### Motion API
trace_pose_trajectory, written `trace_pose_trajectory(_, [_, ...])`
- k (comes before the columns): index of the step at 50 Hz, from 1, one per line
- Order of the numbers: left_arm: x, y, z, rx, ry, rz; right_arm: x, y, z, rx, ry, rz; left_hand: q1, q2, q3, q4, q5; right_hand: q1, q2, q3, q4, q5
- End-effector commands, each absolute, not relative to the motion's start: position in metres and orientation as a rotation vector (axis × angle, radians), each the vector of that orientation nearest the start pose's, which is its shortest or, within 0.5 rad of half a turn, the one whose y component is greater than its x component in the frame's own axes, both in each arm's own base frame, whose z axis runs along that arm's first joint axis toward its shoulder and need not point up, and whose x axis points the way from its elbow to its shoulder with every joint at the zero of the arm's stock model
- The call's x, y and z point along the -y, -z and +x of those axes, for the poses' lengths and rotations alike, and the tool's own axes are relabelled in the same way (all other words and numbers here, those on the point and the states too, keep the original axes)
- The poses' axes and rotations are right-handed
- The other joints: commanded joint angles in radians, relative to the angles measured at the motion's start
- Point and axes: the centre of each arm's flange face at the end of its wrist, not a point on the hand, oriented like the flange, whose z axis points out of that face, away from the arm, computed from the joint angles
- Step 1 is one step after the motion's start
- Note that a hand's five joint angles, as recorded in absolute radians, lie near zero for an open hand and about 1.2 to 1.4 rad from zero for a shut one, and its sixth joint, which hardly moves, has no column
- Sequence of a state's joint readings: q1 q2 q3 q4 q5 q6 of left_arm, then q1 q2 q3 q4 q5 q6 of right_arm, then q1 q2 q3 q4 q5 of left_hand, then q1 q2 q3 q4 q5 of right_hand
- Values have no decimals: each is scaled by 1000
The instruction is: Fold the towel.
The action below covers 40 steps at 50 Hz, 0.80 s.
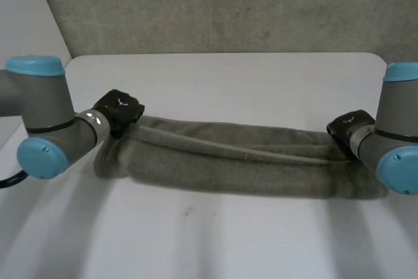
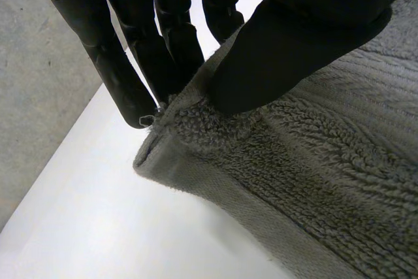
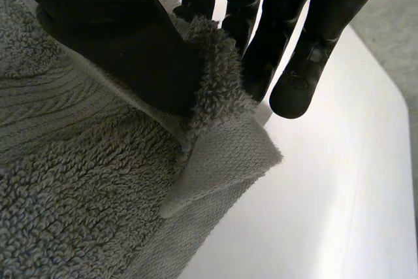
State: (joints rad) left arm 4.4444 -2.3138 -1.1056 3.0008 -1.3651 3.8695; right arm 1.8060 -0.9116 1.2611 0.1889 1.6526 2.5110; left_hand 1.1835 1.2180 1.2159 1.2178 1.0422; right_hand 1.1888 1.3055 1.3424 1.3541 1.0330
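From the head view, the towel (image 1: 248, 161) lies as a long grey band across the middle of the white table (image 1: 228, 73), running left to right, with a lengthwise ridge that suggests it is already doubled once. Your left hand (image 1: 119, 112) sits at the band's left end and your right hand (image 1: 350, 126) at its right end, both toward the far edge. From this angle the grips themselves are hard to read, so go to the wrist views.

In the left wrist view, the thumb (image 2: 294, 44) presses down on the top of the towel's corner while the fingers (image 2: 121, 80) lie against its other side. That hand is pinching the corner. The hem just beyond the fingertips hangs slightly clear of the table.

In the right wrist view it is the same: the thumb is clamped on the pile, the fingers are behind it, and the corner is nipped between them. A flap of flat hem juts out beside the fingertips, so the hold may take in only the upper layer.

You seem to be well into a fold, with both end corners held and the held edge already raised. The next move probably calls for keeping both hands together and level, then laying the held edge down on the opposite one. Keep the band taut between the hands so that it does not sag or twist.
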Motion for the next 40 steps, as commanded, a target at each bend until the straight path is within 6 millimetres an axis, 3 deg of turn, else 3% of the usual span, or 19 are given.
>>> trace_pose_trajectory(1, [384,-149,-263,-2141,1710,1337,360,-151,212,-2716,1756,-1159,213,178,180,178,180,207,91,54,42,189])
trace_pose_trajectory(10, [395,-148,-272,-2103,1747,1325,370,-147,215,-2703,1787,-1152,213,178,180,178,180,207,91,54,42,189])
trace_pose_trajectory(11, [396,-148,-275,-2095,1756,1330,373,-148,216,-2699,1801,-1143,146,112,114,112,113,-166,-283,-320,-332,-185])
trace_pose_trajectory(12, [396,-148,-275,-2095,1756,1330,373,-148,216,-2699,1801,-1143,146,111,113,111,112,-170,-287,-324,-335,-189])
trace_pose_trajectory(13, [396,-149,-278,-2086,1767,1335,376,-151,216,-2687,1832,-1129,-354,-389,-387,-389,-387,-1014,-1131,-1168,-1180,-1033])
trace_pose_trajectory(14, [395,-151,-281,-2076,1775,1336,378,-155,216,-2672,1876,-1100,-990,-1024,-1022,-1024,-1023,-1014,-1131,-1168,-1180,-1033])
trace_pose_trajectory(18, [395,-157,-282,-2062,1787,1317,385,-176,217,-2609,2011,-1005,-1009,-1043,-1041,-1043,-1042,-1014,-1131,-1168,-1180,-1033])
trace_pose_trajectory(20, [393,-167,-284,-2057,1808,1295,384,-207,214,-2535,2130,-893,-1008,-1043,-1041,-1042,-1041,-1014,-1131,-1168,-1180,-1033])
trace_pose_trajectory(21, [393,-167,-284,-2057,1808,1294,384,-207,214,-2535,2131,-893,-1008,-1043,-1041,-1042,-1041,-1014,-1131,-1168,-1180,-1033])
trace_pose_trajectory(22, [391,-175,-284,-2063,1830,1271,380,-221,212,-2507,2166,-849,-1008,-1043,-1041,-1042,-1041,-1014,-1131,-1168,-1180,-1033])
trace_pose_trajectory(23, [391,-175,-284,-2063,1830,1271,380,-221,212,-2507,2167,-848,-1008,-1043,-1041,-1042,-1041,-1014,-1131,-1168,-1180,-1033])
trace_pose_trajectory(25, [386,-196,-282,-2102,1892,1205,370,-242,208,-2467,2206,-791,-1005,-1040,-1038,-1040,-1038,-1014,-1131,-1168,-1180,-1033])
trace_pose_trajectory(28, [380,-211,-276,-2163,1941,1122,356,-254,202,-2466,2213,-781,-1002,-1037,-1035,-1037,-1035,-1014,-1131,-1168,-1180,-1033])
trace_pose_trajectory(29, [380,-211,-276,-2163,1942,1122,356,-254,202,-2466,2213,-781,-1002,-1037,-1035,-1037,-1035,-1014,-1131,-1168,-1180,-1033])
trace_pose_trajectory(33, [369,-229,-268,-2224,1983,1044,325,-240,196,-2571,2047,-841,-1002,-1037,-1035,-1037,-1035,-1014,-1131,-1168,-1180,-1033])
trace_pose_trajectory(34, [369,-229,-268,-2224,1983,1044,325,-240,196,-2571,2047,-841,-1002,-1037,-1035,-1037,-1035,-1014,-1131,-1168,-1180,-1033])
trace_pose_trajectory(36, [362,-230,-263,-2242,1972,1035,304,-220,192,-2653,1878,-891,-996,-1031,-1029,-1031,-1030,-1014,-1131,-1168,-1180,-1033])
trace_pose_trajectory(40, [357,-224,-259,-2274,1937,1038,283,-209,189,-2676,1786,-925,-955,-990,-988,-990,-989,-989,-1106,-1143,-1155,-1008])
